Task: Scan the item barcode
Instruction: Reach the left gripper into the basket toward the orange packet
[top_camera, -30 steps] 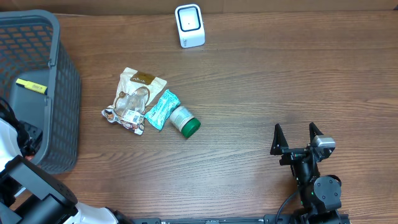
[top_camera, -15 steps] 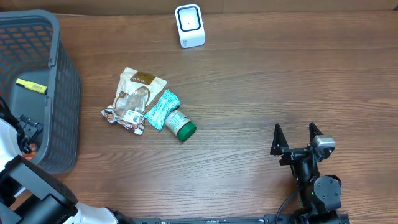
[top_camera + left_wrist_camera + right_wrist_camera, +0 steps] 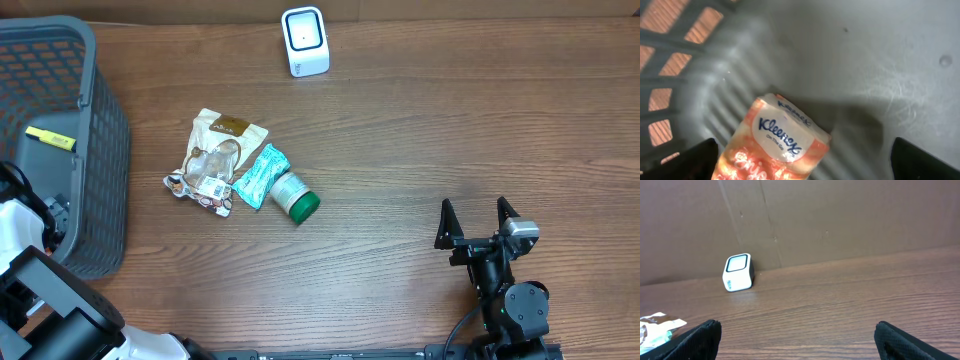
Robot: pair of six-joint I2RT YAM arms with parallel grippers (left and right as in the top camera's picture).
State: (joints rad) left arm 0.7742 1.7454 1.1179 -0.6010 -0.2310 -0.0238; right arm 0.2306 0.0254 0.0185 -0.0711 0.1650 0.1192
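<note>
Where the left gripper [image 3: 805, 169] is: down inside the grey basket [image 3: 100, 150] at the bench's left edge, low over the basket floor.
Left jaws: spread wide, one finger in each lower corner of the wrist view, pinching nothing.
Item: the orange-and-white Kleenex pack [image 3: 774, 145], flat on the basket floor between the open fingers. Can't tell whether the left finger touches it.
Also in the basket: a yellow highlighter-like marker, toward the far side.
Scanner [image 3: 305, 41]: white, upright at the far edge, about mid-bench, well apart from the basket.
Mid-bench pile: brown pouch [image 3: 228, 133], clear packet [image 3: 205, 180], teal sachet [image 3: 260, 176] and green-capped bottle [image 3: 296, 198] on its side, all bunched together.
Right gripper [image 3: 474, 207]: near the front edge on the right, jaws spread and holding nothing, with the scanner in its wrist view.
</note>
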